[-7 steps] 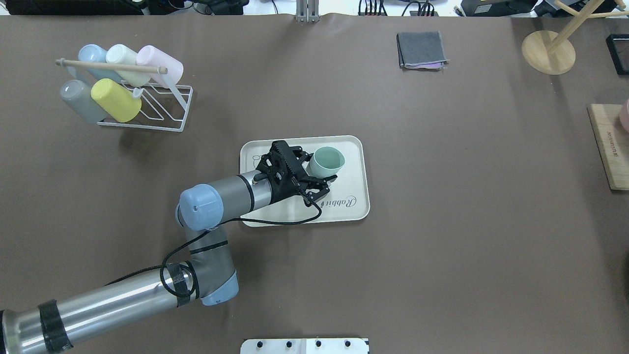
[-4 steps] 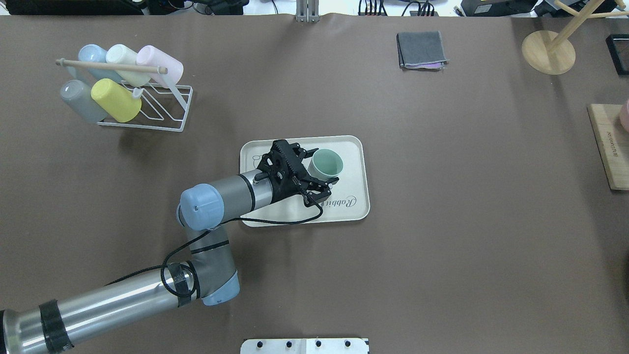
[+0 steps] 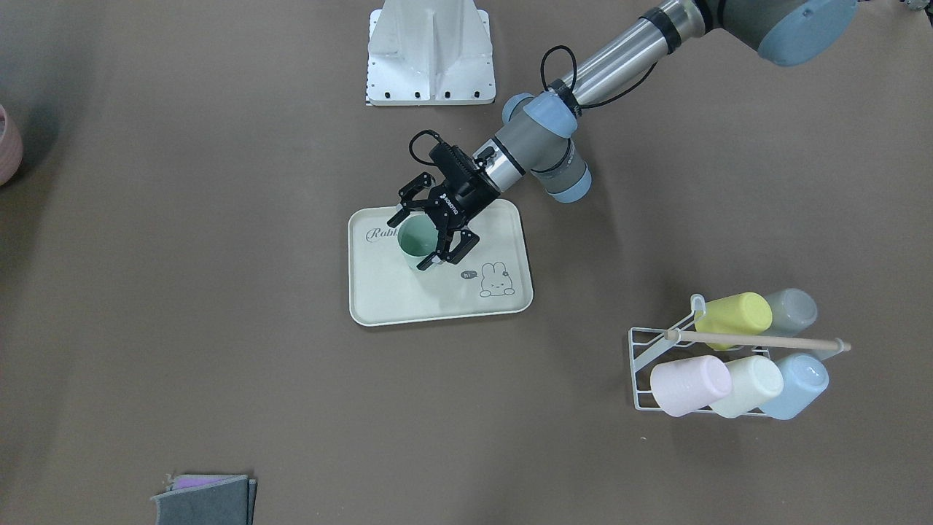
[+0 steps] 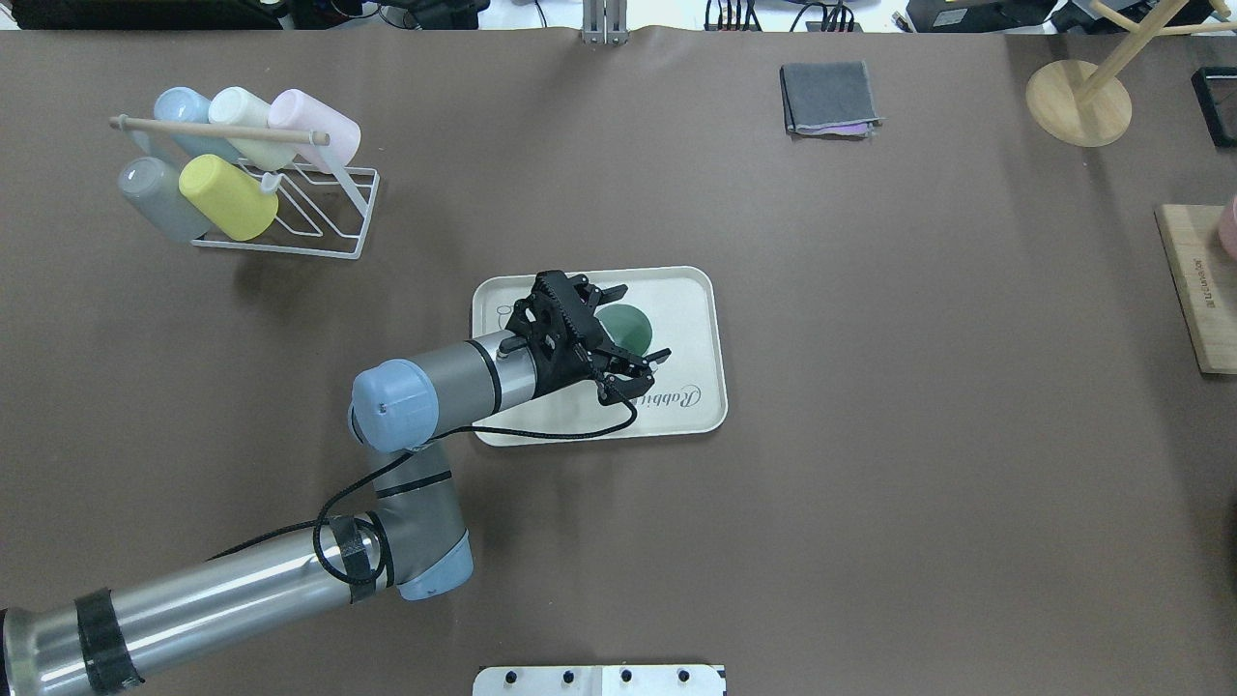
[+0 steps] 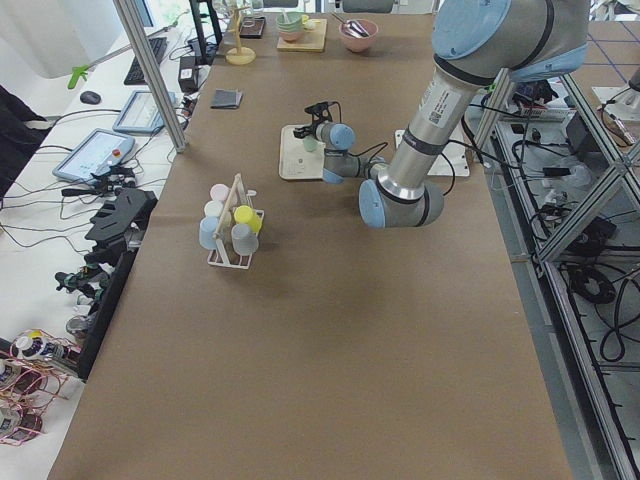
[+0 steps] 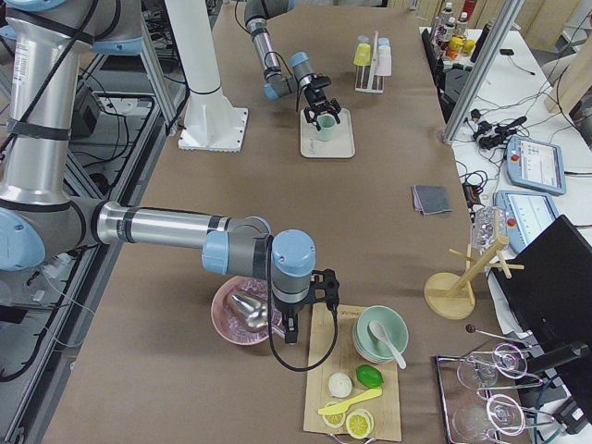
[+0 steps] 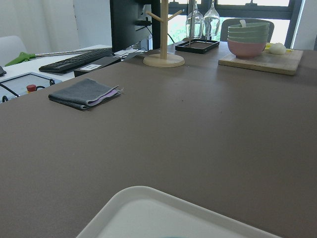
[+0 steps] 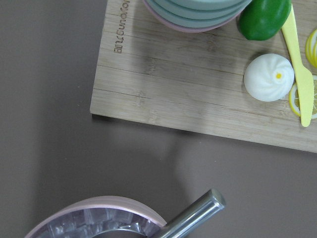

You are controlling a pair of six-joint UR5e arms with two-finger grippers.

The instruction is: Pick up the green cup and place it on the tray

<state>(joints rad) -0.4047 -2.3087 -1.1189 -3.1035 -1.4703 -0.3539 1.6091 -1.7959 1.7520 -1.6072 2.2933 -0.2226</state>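
Note:
The green cup (image 4: 628, 331) stands upright on the cream tray (image 4: 691, 290), between the bunny drawing and the "Rabbit" script; it also shows in the front-facing view (image 3: 415, 239). My left gripper (image 4: 645, 321) reaches over the tray from the left. Its fingers sit on either side of the cup, open and clear of its wall. In the left wrist view only the tray's far rim (image 7: 148, 196) shows and the cup is hidden below the frame. My right gripper (image 6: 291, 331) hangs over a pink bowl (image 6: 242, 314) far to the right; it is open.
A white wire rack (image 4: 290, 203) at the far left holds several cups, among them a yellow-green one (image 4: 227, 196). A folded grey cloth (image 4: 829, 99), a wooden stand (image 4: 1078, 101) and a wooden board (image 4: 1193, 290) lie to the right.
The green cup went from tilted, mouth leaning away from the gripper, to upright and lower on the tray. The left arm hardly shifted.

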